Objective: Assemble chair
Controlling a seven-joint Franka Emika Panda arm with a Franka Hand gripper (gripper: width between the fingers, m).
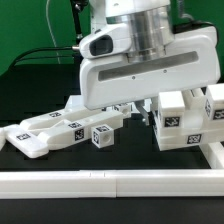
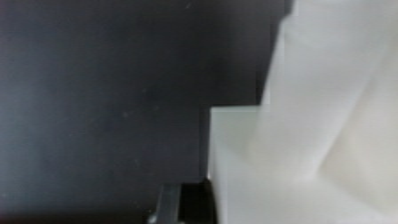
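The hand (image 1: 148, 106) hangs low over the dark bench (image 1: 30, 165), its broad white body filling the middle of the exterior view. That body and the parts around it hide part of the fingers, so I cannot tell whether the hand is open, closed or gripping anything.

The chair (image 1: 186, 112) is in loose white pieces on the bench, each with black-and-white square tags. Just beside the hand, toward the exterior view's right, is a chunky block (image 1: 176, 136) with 2 tags showing on its near face. Whether it touches the hand cannot be made out. A second block (image 1: 214, 102) stands farther from the hand on that same side, cut by the picture's edge. It is close to the chunky block, and any gap between them is unclear.

On the hand's other side, toward the exterior view's left, a small tagged piece (image 1: 101, 136) sits near the hand. Beyond it, a long flat piece (image 1: 42, 135) carrying several tags lies slanted on the bench, well apart from the fingers.

A plain white border rail (image 1: 110, 185) runs across in front of everything, nearer the camera than the hand.

In the wrist view, a blurred white surface (image 2: 302, 140) sits very close to the lens against the dark bench. Which piece it is cannot be told.
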